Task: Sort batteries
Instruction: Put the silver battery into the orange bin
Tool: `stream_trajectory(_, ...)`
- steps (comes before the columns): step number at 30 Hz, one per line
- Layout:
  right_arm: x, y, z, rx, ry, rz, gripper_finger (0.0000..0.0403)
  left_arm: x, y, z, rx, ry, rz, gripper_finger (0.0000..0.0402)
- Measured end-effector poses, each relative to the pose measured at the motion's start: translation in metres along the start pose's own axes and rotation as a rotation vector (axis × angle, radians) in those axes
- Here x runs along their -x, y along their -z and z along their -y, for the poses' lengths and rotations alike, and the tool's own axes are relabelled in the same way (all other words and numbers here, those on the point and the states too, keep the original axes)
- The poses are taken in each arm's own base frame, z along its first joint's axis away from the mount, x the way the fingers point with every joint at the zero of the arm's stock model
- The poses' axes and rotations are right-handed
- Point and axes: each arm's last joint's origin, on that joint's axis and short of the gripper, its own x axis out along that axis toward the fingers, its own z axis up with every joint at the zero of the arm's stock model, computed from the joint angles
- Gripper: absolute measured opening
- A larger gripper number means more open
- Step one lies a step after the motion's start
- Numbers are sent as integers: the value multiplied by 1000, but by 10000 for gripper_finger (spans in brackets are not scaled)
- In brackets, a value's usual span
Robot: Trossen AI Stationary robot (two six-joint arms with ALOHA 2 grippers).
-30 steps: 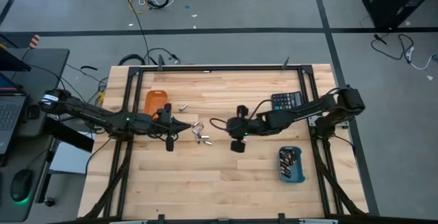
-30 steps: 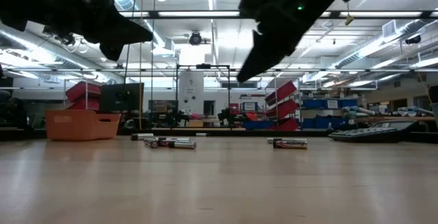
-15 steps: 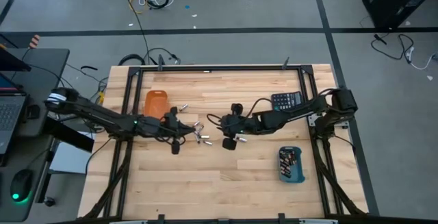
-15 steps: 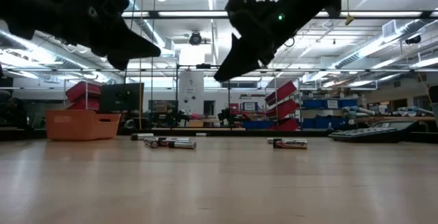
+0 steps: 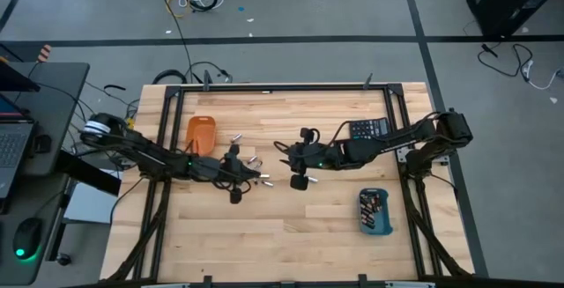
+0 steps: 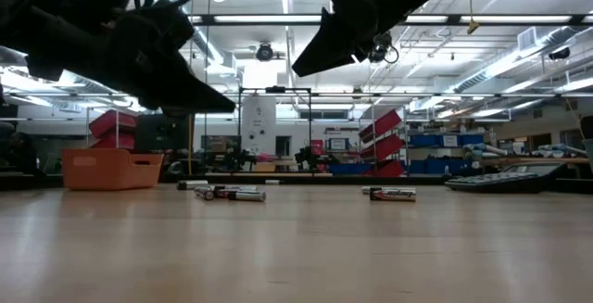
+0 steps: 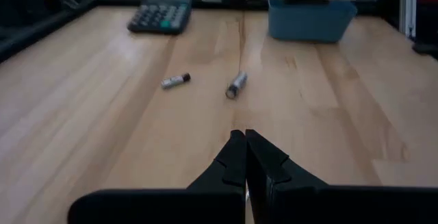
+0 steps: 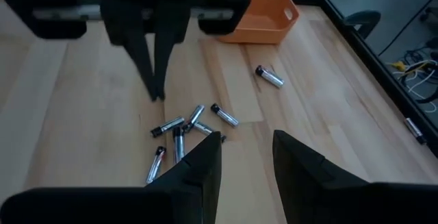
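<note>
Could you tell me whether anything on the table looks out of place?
Loose batteries lie scattered at odd angles on the bare wood between the two hands, outside both the orange tray and the blue tray. One battery lies apart, nearer the orange tray.

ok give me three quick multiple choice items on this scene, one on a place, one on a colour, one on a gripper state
1. Where is the black calculator?
A. next to the orange tray
B. at the table's far right edge, beyond the blue tray
C. inside the blue tray

2. Which colour of plastic tray holds batteries?
A. blue
B. orange
C. green

3. The left gripper is:
A. wide open
B. shut on a battery
C. shut, empty

Key: 1 B, the black calculator lies beyond the blue plastic tray; 2 A, cells show inside it, none in the orange plastic tray; 3 C, the left gripper fingers meet with nothing between.
</note>
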Motion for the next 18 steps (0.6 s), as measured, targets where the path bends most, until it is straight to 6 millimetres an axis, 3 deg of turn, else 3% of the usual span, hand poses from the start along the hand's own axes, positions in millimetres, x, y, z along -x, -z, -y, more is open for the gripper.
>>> stream_trajectory(10,-1,0,1,-2,3,-2,117,-25,2,9,-112,37,-76,22)
stream_trajectory(18,-1,0,1,-8,3,-2,118,-26,14,4,-151,-72,-170,42)
